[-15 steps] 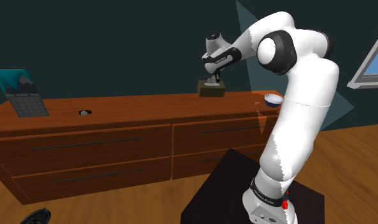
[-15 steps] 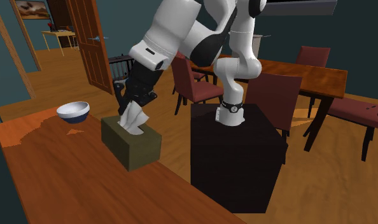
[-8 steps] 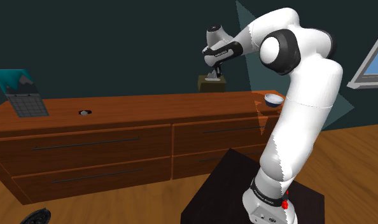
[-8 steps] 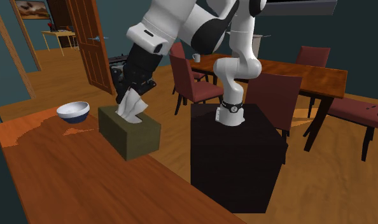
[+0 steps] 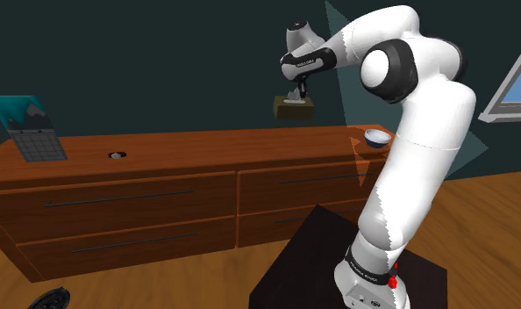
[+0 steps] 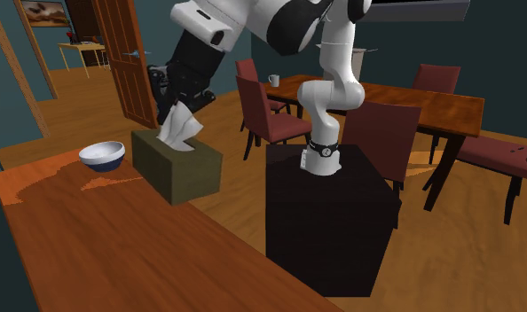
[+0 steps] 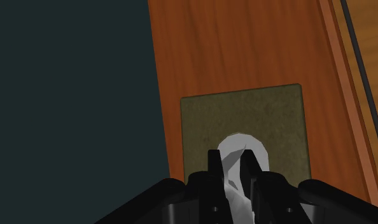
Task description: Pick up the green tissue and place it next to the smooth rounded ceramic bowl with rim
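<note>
Gripper [image 7: 232,159] pinching olive-green tissue box [image 5: 294,107] by white tuft [image 7: 245,146]. Box hangs clear above wooden dresser [image 5: 162,149], well apart from white-and-blue bowl [image 5: 377,137] near dresser end. Pick-up looks done. Left: carry to bowl, set down beside it, release. Box plain; lettering on arm too small to read.

Bowl [image 5: 377,137] on wooden dresser [image 5: 206,147]

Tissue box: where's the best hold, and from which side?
The white tuft standing up from the tissue box top, from straight above. It is thin and upright, so the jaws can close across it; the box body looks too broad. The gripper grips it so.
</note>
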`<state>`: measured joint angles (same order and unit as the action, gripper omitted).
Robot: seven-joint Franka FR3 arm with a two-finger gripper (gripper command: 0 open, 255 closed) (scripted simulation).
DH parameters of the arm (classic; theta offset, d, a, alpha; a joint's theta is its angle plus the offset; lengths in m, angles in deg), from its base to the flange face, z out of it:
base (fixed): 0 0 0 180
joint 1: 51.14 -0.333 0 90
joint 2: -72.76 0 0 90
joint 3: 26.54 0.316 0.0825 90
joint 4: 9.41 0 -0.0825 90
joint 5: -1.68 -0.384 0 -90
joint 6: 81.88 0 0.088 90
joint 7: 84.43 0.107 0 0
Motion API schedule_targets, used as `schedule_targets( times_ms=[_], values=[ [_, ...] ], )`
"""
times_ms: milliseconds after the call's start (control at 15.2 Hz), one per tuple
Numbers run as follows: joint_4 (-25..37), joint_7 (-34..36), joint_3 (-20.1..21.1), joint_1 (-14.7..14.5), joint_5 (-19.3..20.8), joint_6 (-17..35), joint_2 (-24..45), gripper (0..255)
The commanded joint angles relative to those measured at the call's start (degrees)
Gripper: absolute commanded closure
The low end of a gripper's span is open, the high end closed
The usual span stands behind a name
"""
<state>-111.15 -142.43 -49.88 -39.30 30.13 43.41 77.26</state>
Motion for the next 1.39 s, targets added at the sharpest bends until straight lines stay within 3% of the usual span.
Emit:
schedule_targets(
  times_ms=[0,264,792,1320],
  values=[
    [1.4,-0.8,0.1,0.0,-0.4,-1.5,-0.2,255],
    [3.6,-1.9,0.2,-0.1,-1.0,-3.6,-0.3,255],
    [3.1,-13.0,-4.5,6.1,-5.5,2.0,0.2,255],
    [7.2,-26.6,-8.2,13.5,-14.4,6.0,4.9,255]
  ],
)
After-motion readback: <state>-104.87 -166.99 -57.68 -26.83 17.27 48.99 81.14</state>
